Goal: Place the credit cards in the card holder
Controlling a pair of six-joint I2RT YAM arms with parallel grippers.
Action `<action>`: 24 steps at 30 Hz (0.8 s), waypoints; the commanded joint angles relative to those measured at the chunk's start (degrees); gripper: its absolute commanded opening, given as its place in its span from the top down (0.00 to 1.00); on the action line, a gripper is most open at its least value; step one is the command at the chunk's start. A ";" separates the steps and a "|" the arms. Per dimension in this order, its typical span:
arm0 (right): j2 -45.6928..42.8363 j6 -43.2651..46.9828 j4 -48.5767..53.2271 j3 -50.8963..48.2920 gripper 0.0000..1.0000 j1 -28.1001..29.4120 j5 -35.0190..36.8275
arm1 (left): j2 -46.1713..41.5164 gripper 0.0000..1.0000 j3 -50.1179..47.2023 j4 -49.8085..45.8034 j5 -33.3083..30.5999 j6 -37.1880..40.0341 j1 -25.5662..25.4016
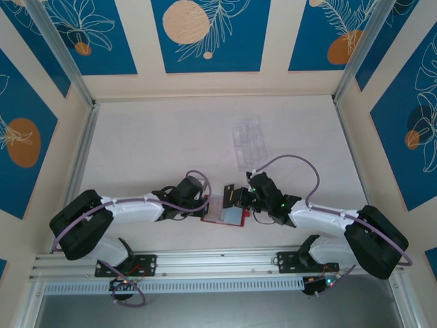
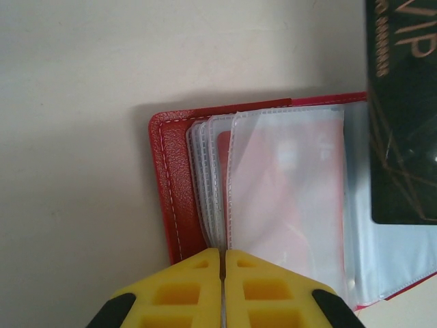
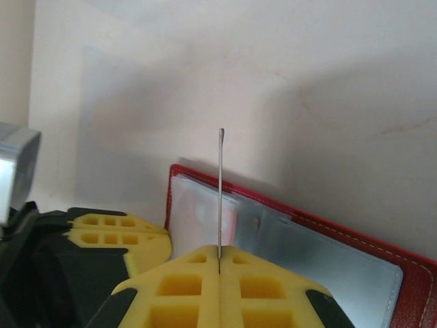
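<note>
The right jaws are clamped on a black VIP card (image 2: 403, 109), held over the open red card holder (image 2: 166, 191). The left jaws are pressed together at the edge of its clear sleeves (image 2: 287, 184). The card holder lies on the surface (image 1: 150, 137).

Your right claw (image 3: 219, 263) pinches a thin card (image 3: 220, 191), seen edge-on and upright between closed yellow fingers. Just beyond it, note the red card holder (image 3: 321, 266) lying open on the pale table (image 3: 307, 82), clear sleeves facing up. The left claw (image 3: 116, 229), also yellow, sits at the holder's left edge.
</note>
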State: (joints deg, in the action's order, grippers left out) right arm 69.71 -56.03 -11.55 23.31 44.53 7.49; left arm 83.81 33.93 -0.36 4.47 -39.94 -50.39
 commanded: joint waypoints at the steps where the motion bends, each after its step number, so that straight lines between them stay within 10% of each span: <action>1: 1.01 -1.05 -2.04 -0.99 1.00 0.56 1.13 | 2.47 0.93 -1.64 -6.86 -0.36 1.05 -0.73; 24: 4.25 -3.08 -4.18 -0.56 1.00 0.69 -0.39 | 2.38 0.93 -1.46 -6.96 -0.40 1.18 -0.75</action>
State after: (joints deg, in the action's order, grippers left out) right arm 73.43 -58.37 -15.44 22.70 44.91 7.44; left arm 83.81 34.04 -0.43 4.47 -39.92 -50.39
